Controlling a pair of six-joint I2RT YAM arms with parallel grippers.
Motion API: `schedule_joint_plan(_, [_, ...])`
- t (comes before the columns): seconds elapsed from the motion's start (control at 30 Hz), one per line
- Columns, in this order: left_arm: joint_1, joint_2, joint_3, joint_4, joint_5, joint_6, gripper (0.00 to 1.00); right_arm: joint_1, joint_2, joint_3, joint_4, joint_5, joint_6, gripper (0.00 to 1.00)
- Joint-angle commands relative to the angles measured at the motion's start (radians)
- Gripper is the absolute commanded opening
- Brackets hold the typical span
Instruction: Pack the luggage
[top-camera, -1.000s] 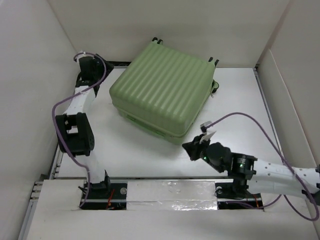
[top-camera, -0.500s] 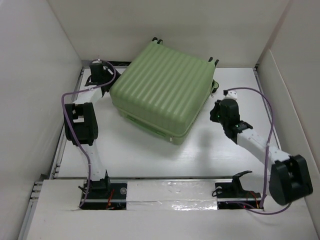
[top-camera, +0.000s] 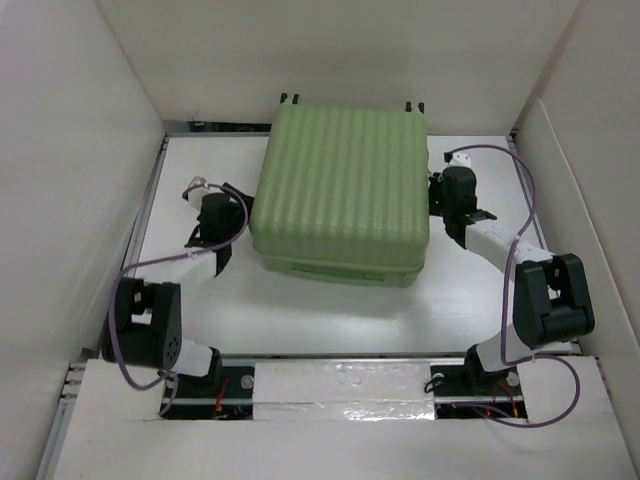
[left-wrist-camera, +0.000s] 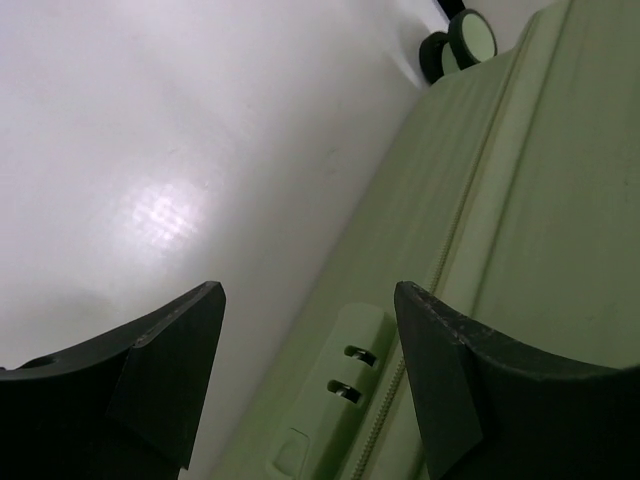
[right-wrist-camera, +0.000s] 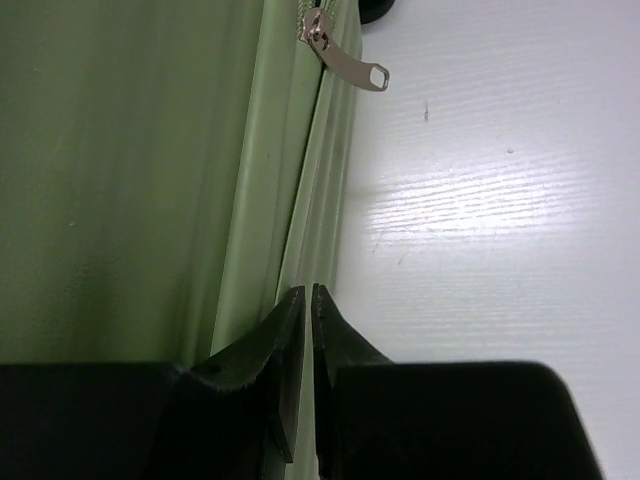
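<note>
The closed suitcase (top-camera: 340, 185) lies flat on the counter (top-camera: 300, 310). The left gripper (left-wrist-camera: 305, 295) is spread beside one side, and the right gripper (right-wrist-camera: 305, 292) is pressed together, empty, beside the other.

Closed luggage (top-camera: 340, 185) on white table (top-camera: 300, 310)

A smooth white counter (top-camera: 300, 310) forms the floor of the enclosure, boxed in by 3 plain off-white panels: a slanting left wall (top-camera: 70, 200), a back wall (top-camera: 350, 50) and a right wall (top-camera: 590, 180). A grey metal rail (top-camera: 148, 215) runs along the counter's left edge. At the near side, a strip of crinkled silver tape (top-camera: 340, 388) crosses a white ledge (top-camera: 120, 430). The light is soft and even, and the left wrist view catches a pale glare patch (left-wrist-camera: 165, 215) on the counter's surface.
</note>
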Motion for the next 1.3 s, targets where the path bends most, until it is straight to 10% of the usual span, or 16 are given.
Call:
schedule_joint_plan(0.0, [-0.206, -0.156, -0.119, 0.077, 0.07, -0.004, 0.67, 0.083, 0.015, 0.027, 0.166, -0.324, 0.043, 0.14])
schedule_joint_plan(0.33, [-0.589, -0.556, -0.365, -0.007, -0.314, -0.125, 0.64, 0.143, 0.115, 0.229, 0.032, -0.354, 0.012, 0.18])
schedule_joint_plan(0.6, [-0.605, -0.78, -0.228, -0.251, -0.509, -0.017, 0.71, -0.035, -0.049, 0.199, -0.02, -0.348, 0.067, 0.58])
schedule_joint_plan(0.77, [-0.568, -0.843, -0.204, -0.311, -0.523, 0.02, 0.75, -0.198, -0.32, -0.037, 0.064, -0.414, 0.119, 0.65])
schedule_joint_plan(0.87, [-0.535, -0.889, -0.218, -0.343, -0.495, 0.023, 0.74, -0.265, -0.524, -0.229, 0.133, -0.449, 0.116, 0.54])
schedule_joint_plan(1.0, [-0.51, -0.928, -0.246, -0.403, -0.484, 0.013, 0.68, -0.265, -0.82, -0.456, 0.051, -0.515, 0.103, 0.0])
schedule_joint_plan(1.27, [-0.51, -1.035, -0.35, -0.549, -0.57, -0.131, 0.4, -0.241, -1.551, -0.743, -0.314, -0.508, 0.182, 0.05])
